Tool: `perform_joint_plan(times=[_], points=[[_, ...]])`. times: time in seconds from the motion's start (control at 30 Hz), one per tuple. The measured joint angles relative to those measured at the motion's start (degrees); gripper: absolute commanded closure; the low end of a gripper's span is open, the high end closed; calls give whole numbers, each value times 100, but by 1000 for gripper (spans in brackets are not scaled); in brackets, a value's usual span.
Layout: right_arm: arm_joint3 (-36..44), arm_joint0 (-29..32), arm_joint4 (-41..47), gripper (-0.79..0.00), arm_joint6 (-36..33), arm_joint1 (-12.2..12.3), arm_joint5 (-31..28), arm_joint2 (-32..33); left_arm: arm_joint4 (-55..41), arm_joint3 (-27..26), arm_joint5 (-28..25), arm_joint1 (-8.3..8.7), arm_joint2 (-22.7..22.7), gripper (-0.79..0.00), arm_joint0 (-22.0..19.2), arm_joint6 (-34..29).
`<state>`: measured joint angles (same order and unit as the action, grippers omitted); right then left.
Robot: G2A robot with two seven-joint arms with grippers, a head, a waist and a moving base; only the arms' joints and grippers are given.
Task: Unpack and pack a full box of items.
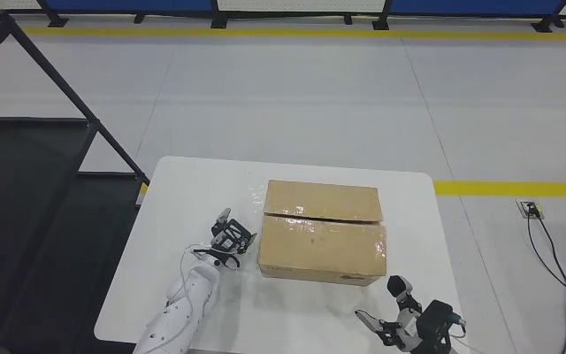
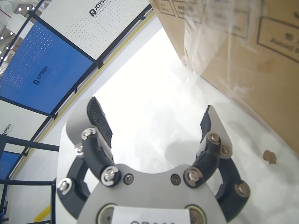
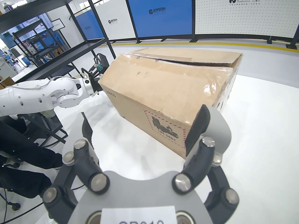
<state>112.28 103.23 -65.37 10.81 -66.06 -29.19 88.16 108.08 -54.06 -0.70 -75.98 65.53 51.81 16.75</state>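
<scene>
Box (image 1: 324, 232) rests on white table (image 1: 195, 195), left gripper (image 2: 151, 104) and right gripper (image 3: 143, 113) beside it, fingers (image 2: 99, 120) spread; blue panels (image 3: 163, 12) behind.

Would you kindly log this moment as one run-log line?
cardboard box: closed, on white table | left gripper: open, empty, beside box | right gripper: open, empty, off box corner

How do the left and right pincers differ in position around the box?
The left pincer sits close beside the box at its short end; the right pincer stands apart, off its near corner. The left is farther onto the table; the right by its near edge. Both are open and empty.
</scene>
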Motion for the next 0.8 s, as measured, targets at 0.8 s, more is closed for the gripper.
perform_joint_plan(times=[0.8], points=[[46,51,21,-785,-77,17,-2,86,-1333,1505,1575,-583,-404,-785,-854,887]])
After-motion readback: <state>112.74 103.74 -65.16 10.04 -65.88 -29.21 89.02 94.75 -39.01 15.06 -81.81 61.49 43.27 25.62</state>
